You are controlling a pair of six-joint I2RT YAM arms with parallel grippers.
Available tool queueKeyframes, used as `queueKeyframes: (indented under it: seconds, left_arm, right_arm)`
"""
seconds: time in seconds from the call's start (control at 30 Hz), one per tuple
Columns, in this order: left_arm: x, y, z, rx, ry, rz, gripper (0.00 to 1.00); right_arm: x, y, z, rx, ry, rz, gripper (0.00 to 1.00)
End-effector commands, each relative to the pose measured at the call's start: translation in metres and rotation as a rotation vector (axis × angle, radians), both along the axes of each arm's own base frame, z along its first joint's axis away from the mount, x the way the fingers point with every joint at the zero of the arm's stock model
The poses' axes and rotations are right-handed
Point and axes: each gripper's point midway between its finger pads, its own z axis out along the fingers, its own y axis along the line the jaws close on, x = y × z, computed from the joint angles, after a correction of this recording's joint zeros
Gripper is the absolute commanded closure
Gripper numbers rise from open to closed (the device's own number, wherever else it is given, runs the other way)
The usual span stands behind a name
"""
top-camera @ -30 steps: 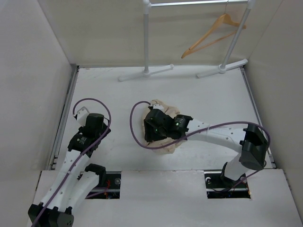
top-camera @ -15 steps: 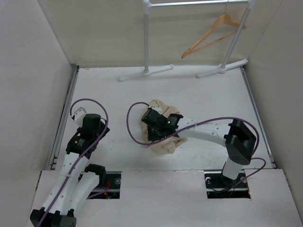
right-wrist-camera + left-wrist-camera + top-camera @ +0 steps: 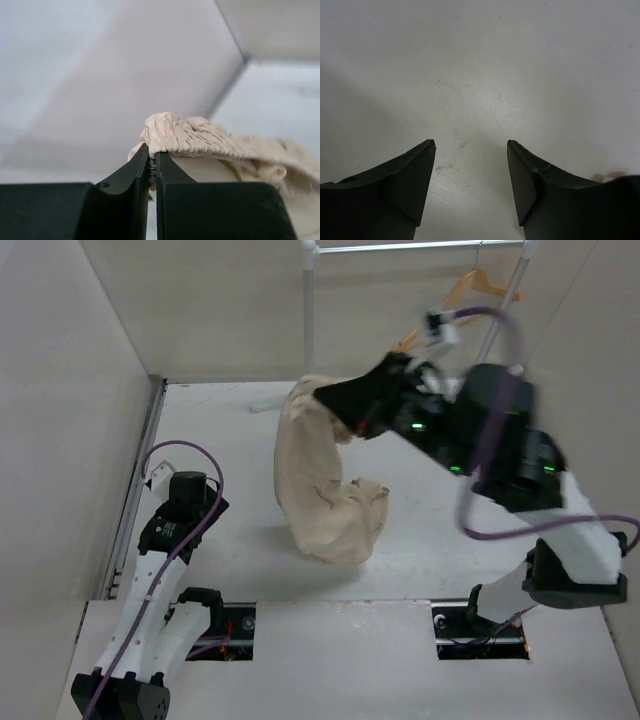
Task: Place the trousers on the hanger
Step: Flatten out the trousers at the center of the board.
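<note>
The cream trousers (image 3: 318, 475) hang from my right gripper (image 3: 325, 395), lifted high over the table, their lower end still bunched on the surface. In the right wrist view the right gripper (image 3: 152, 159) is shut on the gathered waistband of the trousers (image 3: 200, 137). The wooden hanger (image 3: 470, 288) hangs on the rack rail at the back right, partly hidden behind my right arm. My left gripper (image 3: 160, 477) rests low at the left; in its wrist view the left gripper (image 3: 471, 172) stands open over bare table.
A white rack stands at the back with an upright pole (image 3: 309, 315) and feet (image 3: 470, 385) on the table. White walls (image 3: 70, 390) close in the left and right sides.
My right gripper closed on the trousers and rose almost straight up, pulling the cloth off the table. The left gripper opened slightly.
</note>
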Motion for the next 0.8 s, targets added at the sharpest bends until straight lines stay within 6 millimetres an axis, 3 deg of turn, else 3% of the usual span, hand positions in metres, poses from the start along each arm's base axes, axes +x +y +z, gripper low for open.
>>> queueKeyframes:
  seconds: [0.0,0.07,0.13,0.2,0.37,0.47,0.53,0.67,0.77]
  left_arm:
    - [0.017,0.0,0.041,-0.042,-0.114,0.013,0.41]
    - [0.02,-0.002,0.055,-0.067,-0.147,0.009,0.39]
    - [0.022,-0.003,0.063,-0.083,-0.166,0.002,0.36]
    - [0.024,-0.014,0.061,-0.112,-0.162,-0.044,0.35]
    - [0.008,-0.043,0.022,-0.16,-0.052,-0.164,0.35]
    - [-0.004,-0.064,-0.002,-0.165,0.034,-0.256,0.36]
    - [-0.012,-0.083,-0.021,-0.157,0.103,-0.337,0.36]
    - [-0.016,-0.12,-0.043,-0.095,0.161,-0.466,0.34]
    - [-0.007,-0.145,-0.059,-0.063,0.178,-0.519,0.31]
  right_arm:
    - [-0.018,-0.113,0.107,0.177,-0.214,-0.211,0.96]
    - [-0.015,-0.151,0.115,0.186,-0.25,-0.326,0.96]
    - [-0.005,-0.179,0.092,0.138,-0.245,-0.438,0.97]
    - [0.011,-0.213,0.054,0.092,-0.232,-0.569,0.97]
    - [0.049,-0.295,-0.077,-0.037,-0.089,-0.882,0.97]
    - [0.068,-0.316,-0.14,-0.041,0.029,-0.912,0.97]
    - [0.073,-0.321,-0.168,0.008,0.104,-0.89,0.98]
    - [0.077,-0.336,-0.195,0.048,0.167,-0.893,0.98]
    - [0.077,-0.332,-0.202,0.033,0.18,-0.888,0.98]
